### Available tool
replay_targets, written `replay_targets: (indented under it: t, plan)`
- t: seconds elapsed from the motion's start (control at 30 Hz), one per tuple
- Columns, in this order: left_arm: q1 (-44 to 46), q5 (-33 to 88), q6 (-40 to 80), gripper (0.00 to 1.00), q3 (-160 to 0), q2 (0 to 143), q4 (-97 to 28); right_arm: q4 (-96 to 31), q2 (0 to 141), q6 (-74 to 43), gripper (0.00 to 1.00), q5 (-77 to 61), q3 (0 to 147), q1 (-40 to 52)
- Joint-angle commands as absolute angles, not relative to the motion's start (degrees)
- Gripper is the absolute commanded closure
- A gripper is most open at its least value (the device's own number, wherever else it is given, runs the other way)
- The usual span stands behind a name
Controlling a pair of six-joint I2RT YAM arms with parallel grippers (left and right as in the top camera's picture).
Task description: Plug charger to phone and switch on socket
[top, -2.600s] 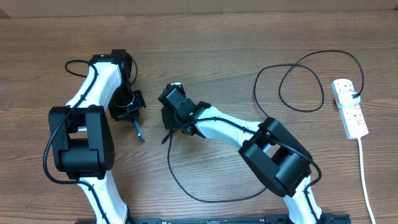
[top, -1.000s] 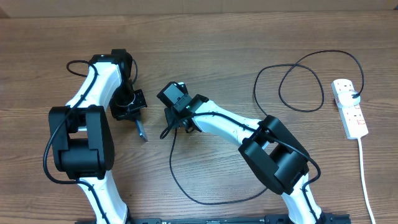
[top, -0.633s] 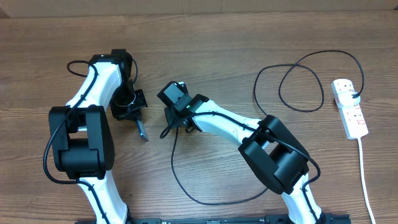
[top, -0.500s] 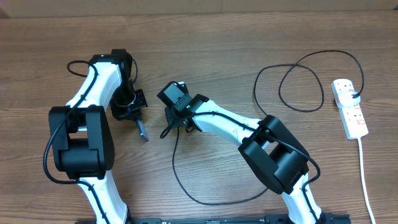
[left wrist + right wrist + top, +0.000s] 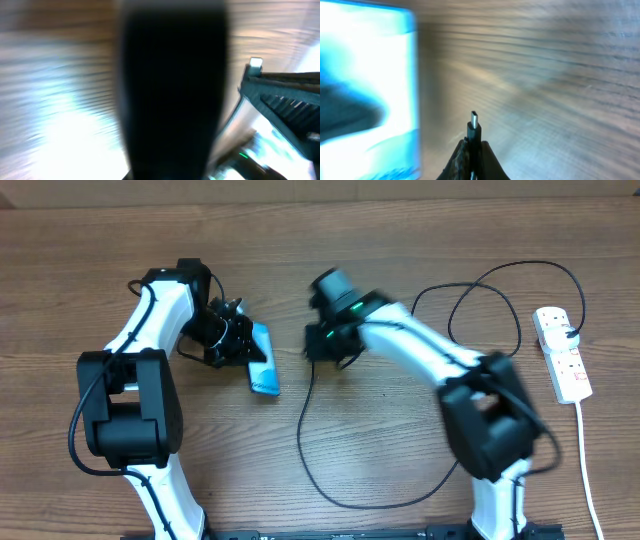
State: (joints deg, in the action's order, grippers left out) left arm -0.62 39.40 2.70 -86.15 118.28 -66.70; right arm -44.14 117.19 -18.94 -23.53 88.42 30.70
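Observation:
The phone [image 5: 262,361] shows its blue screen upward, tilted, left of the table's middle, with my left gripper [image 5: 238,346] shut on its left edge. In the left wrist view the phone [image 5: 172,90] is a large blurred black shape filling the centre. My right gripper [image 5: 314,350] is a short way to the right of the phone, shut on the connector end of the charger [image 5: 300,430]. In the right wrist view the charger's tip [image 5: 474,129] sticks up from between the shut fingers, and the phone's bright screen [image 5: 365,85] lies apart to its left. The socket [image 5: 562,356] lies at the far right.
The black cable runs down from my right gripper in a wide loop near the front edge, then coils into loops at the back right before reaching the socket's black plug [image 5: 571,333]. A white cord [image 5: 590,470] trails from the socket toward the front edge.
The left gripper has swung the phone up and right, turning it from edge-on to screen up. The right gripper has moved right and back with the connector. Both wrist views are blurred by motion.

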Motion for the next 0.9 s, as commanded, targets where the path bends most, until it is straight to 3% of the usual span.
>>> replay_targets:
  t: [0.0, 0.2, 0.37, 0.63, 0.87]
  plan:
    - [-3.9, 66.8, -6.8, 0.96, -86.0, 116.6, -65.0, -47.5, 107.1, -4.8, 0.96, -50.3, 88.5, 25.7]
    - [-6.6, 90.6, -15.9, 0.96, -86.0, 116.6, -63.4, -62.6, 103.6, 12.0, 0.96, -61.0, 88.4, 22.7]
    - [-6.7, 90.5, -17.4, 0.96, -86.0, 116.4, -68.1, -72.3, 103.6, 27.9, 0.96, -75.0, 86.2, 25.0]
    - [-7.9, 90.5, -27.9, 0.96, -86.0, 112.7, -87.1, -72.2, 103.6, 28.5, 0.96, -80.1, 85.5, 27.9]
    - [-9.7, 90.5, -27.8, 0.96, -86.0, 108.5, -88.5, -65.8, 103.6, 17.0, 0.96, -81.3, 85.5, 28.3]
